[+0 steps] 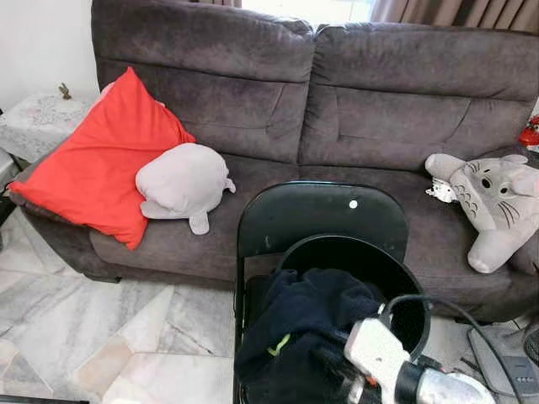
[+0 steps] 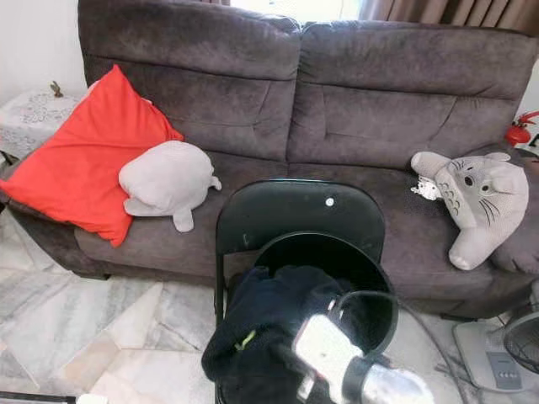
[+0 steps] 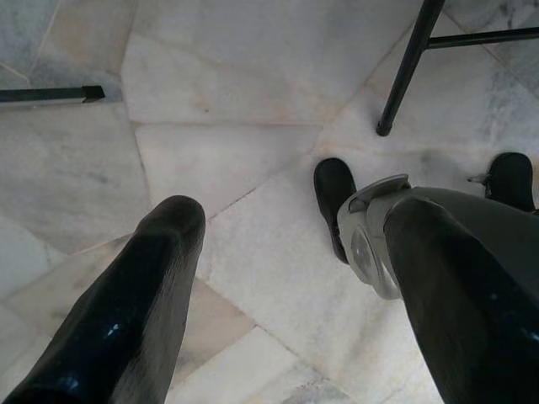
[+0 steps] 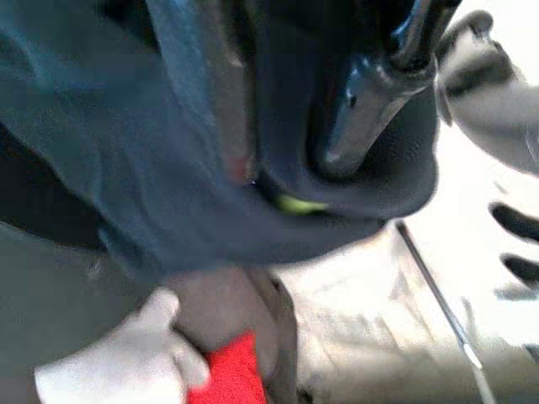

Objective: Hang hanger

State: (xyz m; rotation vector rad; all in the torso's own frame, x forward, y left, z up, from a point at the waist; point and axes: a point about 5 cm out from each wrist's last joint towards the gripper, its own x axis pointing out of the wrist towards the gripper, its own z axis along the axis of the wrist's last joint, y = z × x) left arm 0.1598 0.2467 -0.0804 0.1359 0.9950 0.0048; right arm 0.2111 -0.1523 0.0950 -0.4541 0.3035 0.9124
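One big grey sofa (image 1: 370,126) at the back. One black folding chair (image 1: 320,215) in front, keeping one round black basket (image 1: 337,244) up within reach. One red cushion (image 1: 93,168), two soft toys (image 1: 181,181). One dark cloth heap (image 1: 303,320) spilling out. Right gripper (image 1: 333,366) down in it, likely digging for the hanger; open or closed, cannot tell. Hanger probably under there, hard to tell. Left gripper (image 3: 295,227) spread wide over the floor, holding nothing.

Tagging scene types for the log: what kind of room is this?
Most likely a home living room: a grey sofa with a red cushion and plush toys, marble-tile floor, and a black folding chair holding dark clothing.
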